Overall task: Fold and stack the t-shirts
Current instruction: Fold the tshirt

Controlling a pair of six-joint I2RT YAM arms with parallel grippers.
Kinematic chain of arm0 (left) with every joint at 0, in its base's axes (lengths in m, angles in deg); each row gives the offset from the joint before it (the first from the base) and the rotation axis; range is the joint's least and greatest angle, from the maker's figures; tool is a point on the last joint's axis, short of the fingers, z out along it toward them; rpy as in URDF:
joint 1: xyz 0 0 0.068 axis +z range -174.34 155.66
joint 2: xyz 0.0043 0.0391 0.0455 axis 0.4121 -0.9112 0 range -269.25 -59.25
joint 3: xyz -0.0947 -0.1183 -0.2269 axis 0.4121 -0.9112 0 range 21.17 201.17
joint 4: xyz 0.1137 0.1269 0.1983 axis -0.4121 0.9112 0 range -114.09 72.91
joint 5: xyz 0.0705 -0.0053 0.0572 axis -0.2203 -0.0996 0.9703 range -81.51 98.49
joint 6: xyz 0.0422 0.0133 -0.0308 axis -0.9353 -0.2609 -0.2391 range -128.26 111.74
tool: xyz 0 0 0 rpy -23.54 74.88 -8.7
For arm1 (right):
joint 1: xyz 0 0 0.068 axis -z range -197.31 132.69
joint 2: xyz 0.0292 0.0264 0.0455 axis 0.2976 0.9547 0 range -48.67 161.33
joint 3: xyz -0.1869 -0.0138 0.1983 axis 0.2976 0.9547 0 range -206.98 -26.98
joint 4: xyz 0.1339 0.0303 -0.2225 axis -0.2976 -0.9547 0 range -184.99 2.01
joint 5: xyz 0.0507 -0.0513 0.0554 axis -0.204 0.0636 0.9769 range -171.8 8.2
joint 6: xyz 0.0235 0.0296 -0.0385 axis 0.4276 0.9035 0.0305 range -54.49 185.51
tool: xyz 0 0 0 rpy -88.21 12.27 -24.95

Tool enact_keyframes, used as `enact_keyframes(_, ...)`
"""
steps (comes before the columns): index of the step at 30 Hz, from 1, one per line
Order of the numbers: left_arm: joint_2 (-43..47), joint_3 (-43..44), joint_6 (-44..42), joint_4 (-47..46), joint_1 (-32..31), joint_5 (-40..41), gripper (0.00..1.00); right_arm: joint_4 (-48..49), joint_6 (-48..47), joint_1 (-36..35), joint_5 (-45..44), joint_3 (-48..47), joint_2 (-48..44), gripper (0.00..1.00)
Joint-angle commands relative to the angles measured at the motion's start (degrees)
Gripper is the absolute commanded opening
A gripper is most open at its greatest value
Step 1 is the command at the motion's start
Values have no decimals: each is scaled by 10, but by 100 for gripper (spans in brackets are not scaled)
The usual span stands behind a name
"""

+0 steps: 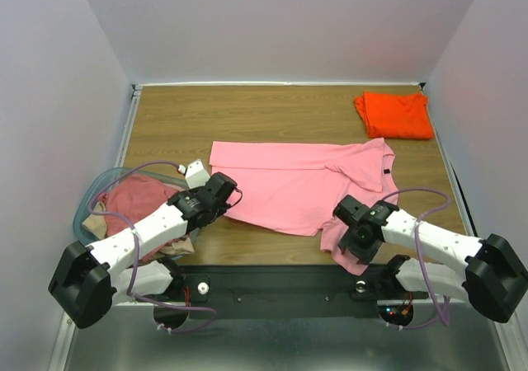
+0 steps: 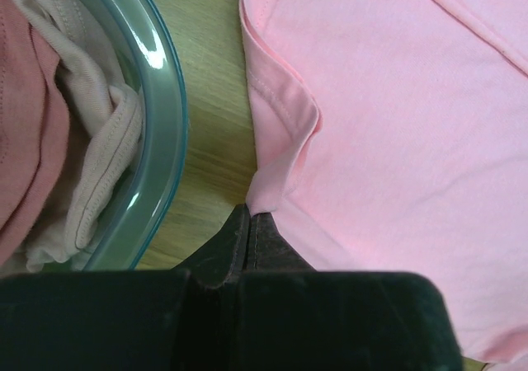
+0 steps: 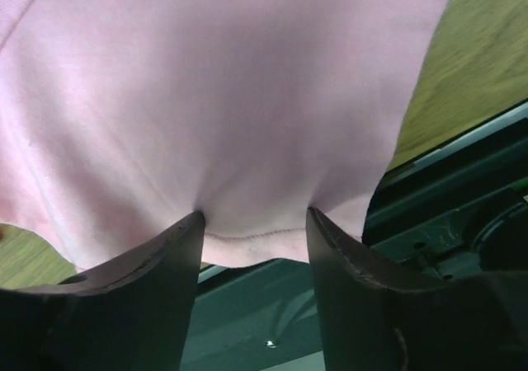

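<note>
A light pink t-shirt (image 1: 289, 181) lies spread across the middle of the wooden table, one part hanging over the near edge. My left gripper (image 1: 228, 193) is shut on a bunched fold of its left edge (image 2: 285, 152), next to the tub; the jaws meet at the fabric (image 2: 250, 213). My right gripper (image 1: 356, 237) is open over the overhanging pink part, and the stitched hem (image 3: 252, 237) sits between its fingertips (image 3: 191, 227). A bright orange t-shirt (image 1: 394, 115) lies folded at the back right. Dusty rose (image 1: 136, 196) and tan (image 2: 103, 152) shirts lie in the tub.
The clear bluish plastic tub (image 2: 165, 115) stands at the table's left edge, close to my left gripper. A small white part of my left arm is beside it. The black base rail (image 1: 272, 284) runs along the near edge under the hanging fabric. White walls enclose the table.
</note>
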Motion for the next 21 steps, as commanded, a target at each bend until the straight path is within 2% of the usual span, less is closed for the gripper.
enact_keyframes(1,11,5,-11,-5,7,17,0,42,19,-4,-13,28,12,54)
enact_keyframes(4,12,5,-12,-5,9,13,0,53,25,-4,-29,38,2,33)
enact_keyframes(8,14,1,-11,-7,11,3,0,54,21,-4,-55,27,-17,21)
enact_keyframes(11,18,-3,-9,-7,10,-4,0,47,2,-4,-72,13,-26,16)
enact_keyframes(12,19,-4,-7,-7,10,-7,0,42,-2,-4,-80,3,-28,4)
enact_keyframes(13,20,-4,-5,-7,10,-7,0,38,-2,-4,-86,-1,-28,0)
enact_keyframes(21,3,-5,-3,-21,23,-10,0,-33,-3,-3,-164,-77,-35,0)
